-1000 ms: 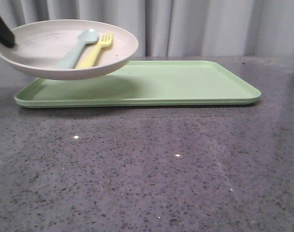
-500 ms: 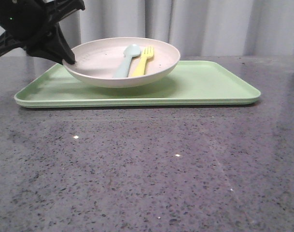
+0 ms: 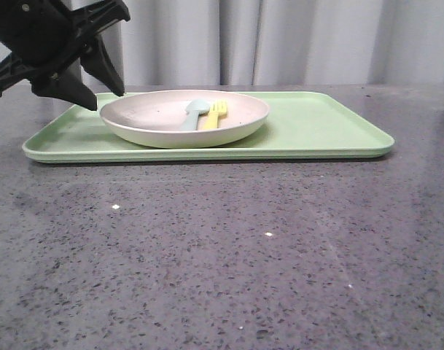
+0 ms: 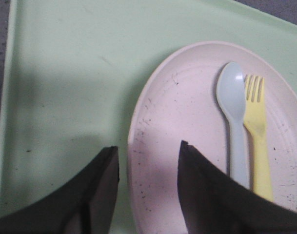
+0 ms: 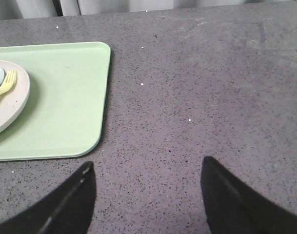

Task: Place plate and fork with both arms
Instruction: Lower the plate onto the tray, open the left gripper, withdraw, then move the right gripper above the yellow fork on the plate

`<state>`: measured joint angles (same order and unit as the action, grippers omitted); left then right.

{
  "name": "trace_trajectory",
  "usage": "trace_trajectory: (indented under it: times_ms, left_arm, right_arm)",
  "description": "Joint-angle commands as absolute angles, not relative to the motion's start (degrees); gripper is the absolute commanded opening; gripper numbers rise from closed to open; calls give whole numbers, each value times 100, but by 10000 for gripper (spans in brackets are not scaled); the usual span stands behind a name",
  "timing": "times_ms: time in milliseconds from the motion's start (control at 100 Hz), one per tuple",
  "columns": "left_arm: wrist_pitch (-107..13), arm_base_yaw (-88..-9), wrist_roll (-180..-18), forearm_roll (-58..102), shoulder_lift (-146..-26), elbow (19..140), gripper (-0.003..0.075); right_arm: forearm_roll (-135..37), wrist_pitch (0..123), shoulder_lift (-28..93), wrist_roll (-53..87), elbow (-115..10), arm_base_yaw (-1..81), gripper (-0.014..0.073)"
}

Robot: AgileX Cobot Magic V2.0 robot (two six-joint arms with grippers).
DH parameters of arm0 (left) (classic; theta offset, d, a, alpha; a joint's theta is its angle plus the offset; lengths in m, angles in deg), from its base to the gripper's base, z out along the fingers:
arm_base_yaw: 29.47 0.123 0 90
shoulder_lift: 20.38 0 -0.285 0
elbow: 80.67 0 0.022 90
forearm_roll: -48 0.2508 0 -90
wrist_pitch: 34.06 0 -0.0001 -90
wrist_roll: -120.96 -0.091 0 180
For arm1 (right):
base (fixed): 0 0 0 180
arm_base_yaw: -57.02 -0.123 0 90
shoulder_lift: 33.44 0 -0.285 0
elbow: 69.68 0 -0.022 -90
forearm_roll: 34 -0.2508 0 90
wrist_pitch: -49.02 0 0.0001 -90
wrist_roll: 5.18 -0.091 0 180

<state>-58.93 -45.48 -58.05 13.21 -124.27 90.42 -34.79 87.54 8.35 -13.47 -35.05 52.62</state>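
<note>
The plate [image 3: 184, 118] sits on the tray [image 3: 316, 131], holding fork [image 3: 213, 115] and spoon [image 3: 193, 113]. Both the left claw [image 3: 107, 100] and right claw [image 5: 147, 200] are spread apart, empty.

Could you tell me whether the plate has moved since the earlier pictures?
Yes. The plate has come down and rightward onto the green tray; earlier it hung above the tray's left end.

My left fingers [image 4: 207, 195] cover the plate's [image 4: 187, 107] near rim and hide the handle ends of the fork [image 4: 258, 141] and spoon [image 4: 233, 112].
</note>
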Motion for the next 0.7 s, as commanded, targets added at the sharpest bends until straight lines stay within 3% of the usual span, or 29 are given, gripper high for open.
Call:
trace_trajectory:
  times_ms: [0,300,690]
  left_arm:
    - [-5675,-4590,-5782,1279,-12119,9231,302]
    - [-5654,-4578,-5782,2052,-11268,9072,301]
    - [-5390,-4123,-5782,2911,-8844,7311,248]
  right_arm:
    - [-3454,8363,882,-1277,-3689,5256,476]
    - [-3460,8243,951,-1277,-3721,4993,476]
    - [-3480,8863,2031,-1277,-4743,4332,476]
